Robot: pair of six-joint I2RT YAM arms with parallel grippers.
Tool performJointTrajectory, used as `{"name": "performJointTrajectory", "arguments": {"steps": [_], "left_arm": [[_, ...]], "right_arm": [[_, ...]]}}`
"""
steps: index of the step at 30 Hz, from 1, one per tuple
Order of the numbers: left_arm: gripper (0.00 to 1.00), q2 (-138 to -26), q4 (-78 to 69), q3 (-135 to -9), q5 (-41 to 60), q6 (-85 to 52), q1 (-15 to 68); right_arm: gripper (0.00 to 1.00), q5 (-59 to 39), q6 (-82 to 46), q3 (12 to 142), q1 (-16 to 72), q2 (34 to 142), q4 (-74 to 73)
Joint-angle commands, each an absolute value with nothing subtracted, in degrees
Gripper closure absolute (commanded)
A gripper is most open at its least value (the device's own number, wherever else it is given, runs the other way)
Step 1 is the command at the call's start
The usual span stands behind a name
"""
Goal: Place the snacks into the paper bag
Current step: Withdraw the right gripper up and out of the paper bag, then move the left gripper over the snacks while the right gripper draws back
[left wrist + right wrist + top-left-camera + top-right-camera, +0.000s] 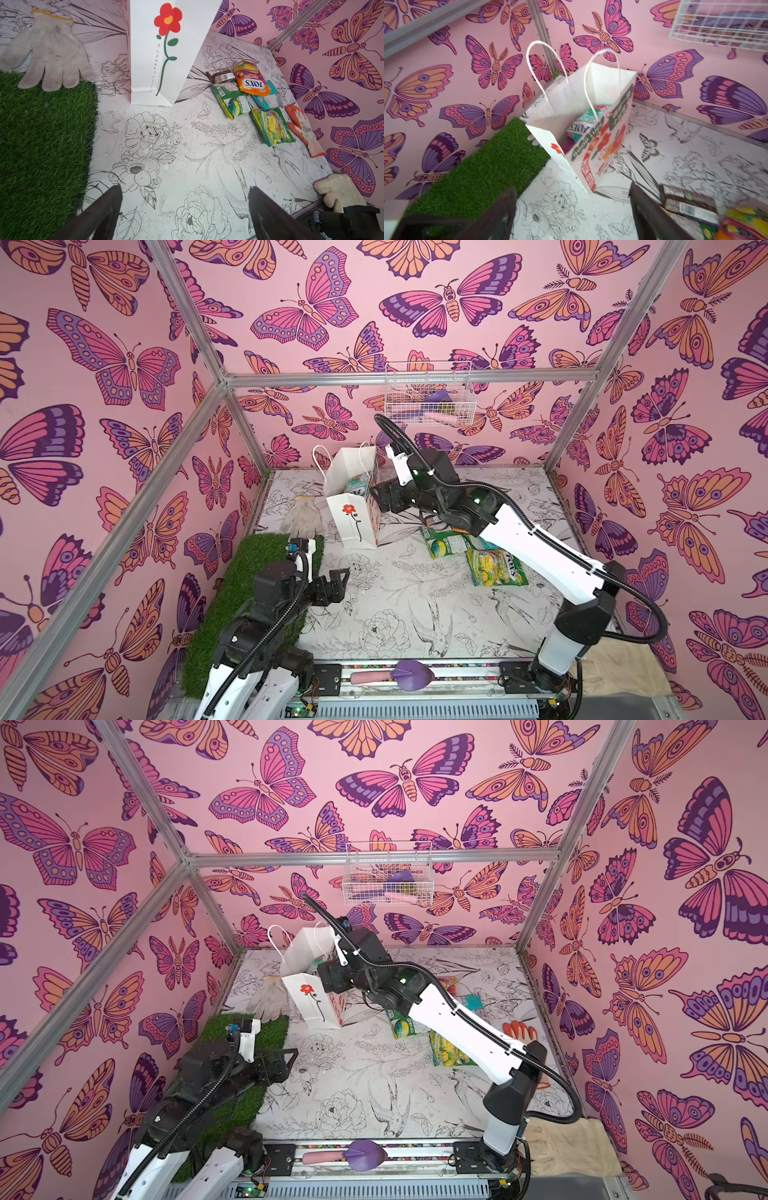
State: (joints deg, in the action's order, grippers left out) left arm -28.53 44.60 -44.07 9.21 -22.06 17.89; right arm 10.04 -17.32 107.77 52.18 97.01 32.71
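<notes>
Left tool (pixel 185 188) spread, empty, over worktop (pixel 187 145) by grass mat (pixel 41 135). Right tool (pixel 572 187) spread, empty, beside upright paper bag (pixel 562 108); teal packet (pixel 588 122) inside; orange FOX'S bag (pixel 252 82), yellow-green bag (pixel 271 126) on worktop.

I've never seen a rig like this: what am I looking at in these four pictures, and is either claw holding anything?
These are two robot arms at a table, each ending in a two-fingered gripper. Two pictures look down on the whole scene from overhead; two come from cameras on the arms' wrists. The left gripper hovers open and empty by the grass mat. The right gripper, also open and empty, is beside the paper bag, which holds a teal packet. On the table lie the orange FOX'S bag, a dark brown bar, a green packet, a second teal packet, a yellow-green bag, a white glove and an orange glove.
</notes>
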Motion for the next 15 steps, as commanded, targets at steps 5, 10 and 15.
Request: {"name": "performJointTrajectory", "arguments": {"steps": [5, 10, 15], "left_arm": [[0.11, -33.02, 43.71, -45.12, 10.03, -23.79, 22.50], [0.13, -39.35, 41.37, -47.75, 3.59, -26.50, 33.79], [0.12, -49.21, 35.64, -49.04, -3.13, -29.04, 44.81]], "right_arm": [[0.00, 16.16, -21.94, 85.13, 47.02, 78.64, 29.02], [0.01, 15.82, -25.74, 70.10, 40.58, 66.92, 29.43], [0.01, 17.59, -26.03, 60.35, 36.38, 57.36, 31.24]]}}
